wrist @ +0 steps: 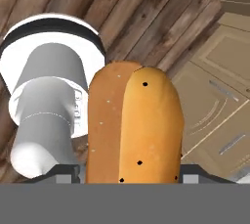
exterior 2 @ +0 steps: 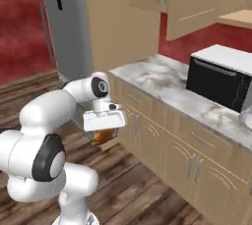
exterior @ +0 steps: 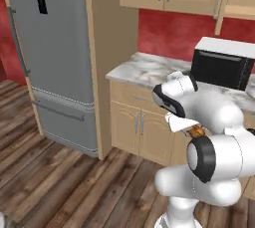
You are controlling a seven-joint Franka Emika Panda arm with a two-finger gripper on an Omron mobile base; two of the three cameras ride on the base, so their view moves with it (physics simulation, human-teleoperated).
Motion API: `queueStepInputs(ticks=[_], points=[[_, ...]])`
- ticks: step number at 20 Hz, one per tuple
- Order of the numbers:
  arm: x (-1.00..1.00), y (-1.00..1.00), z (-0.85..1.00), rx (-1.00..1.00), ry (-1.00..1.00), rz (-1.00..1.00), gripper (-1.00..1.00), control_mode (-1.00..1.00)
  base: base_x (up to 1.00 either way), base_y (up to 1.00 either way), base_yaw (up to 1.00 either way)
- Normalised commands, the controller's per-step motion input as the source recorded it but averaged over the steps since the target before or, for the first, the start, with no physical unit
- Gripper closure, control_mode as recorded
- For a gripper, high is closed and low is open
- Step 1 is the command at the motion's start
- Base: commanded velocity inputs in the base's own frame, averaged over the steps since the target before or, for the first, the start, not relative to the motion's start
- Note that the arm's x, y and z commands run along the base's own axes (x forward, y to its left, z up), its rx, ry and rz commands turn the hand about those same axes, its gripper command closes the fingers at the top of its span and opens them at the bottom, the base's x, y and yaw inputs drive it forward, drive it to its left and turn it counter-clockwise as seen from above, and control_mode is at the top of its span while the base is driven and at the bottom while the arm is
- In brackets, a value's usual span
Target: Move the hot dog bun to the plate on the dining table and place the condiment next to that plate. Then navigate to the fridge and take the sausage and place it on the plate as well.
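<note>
Between the gripper's (wrist: 129, 171) closed-in fingers sits the hot dog bun (wrist: 133, 127), orange-tan, split lengthwise into two rounded halves, flecked with dark and pale specks. It hangs below the hand, above the wood plank floor (exterior: 60, 177), near the tan cabinets (exterior 2: 162, 145). The grey fridge (exterior: 52, 57) stands shut beyond.

Marbled white-grey countertop (exterior: 144, 67) runs along the red back wall, atop tan cabinet doors. A black microwave (exterior: 221, 62) with a white top stands directly on it, toward the right and far side; it shows too in the right base view (exterior 2: 221, 79). The left stretch of the marbled top lies bare. Wooden plank floor (exterior: 55, 177) spreads in front, near side. The grey fridge (exterior: 52, 57) stands on that floor at left, doors closed.
</note>
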Motion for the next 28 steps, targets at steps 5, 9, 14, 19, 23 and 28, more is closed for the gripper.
queueStepInputs(ticks=[5,9,14,19,23,28], points=[[0.0,0.0,0.0,0.0,0.0,0.0,1.0,1.0,-0.04,0.75,0.78],[0.0,0.0,0.0,0.0,0.0,0.0,1.0,1.0,0.0,0.64,0.73],[0.0,0.0,0.0,0.0,0.0,0.0,1.0,1.0,0.19,0.14,0.53],[0.0,0.0,0.0,0.0,0.0,0.0,1.0,1.0,0.24,-0.58,0.27],[0.0,0.0,0.0,0.0,0.0,0.0,1.0,1.0,0.51,-0.82,0.25],[0.0,0.0,0.0,0.0,0.0,0.0,1.0,1.0,0.69,-0.49,0.26]])
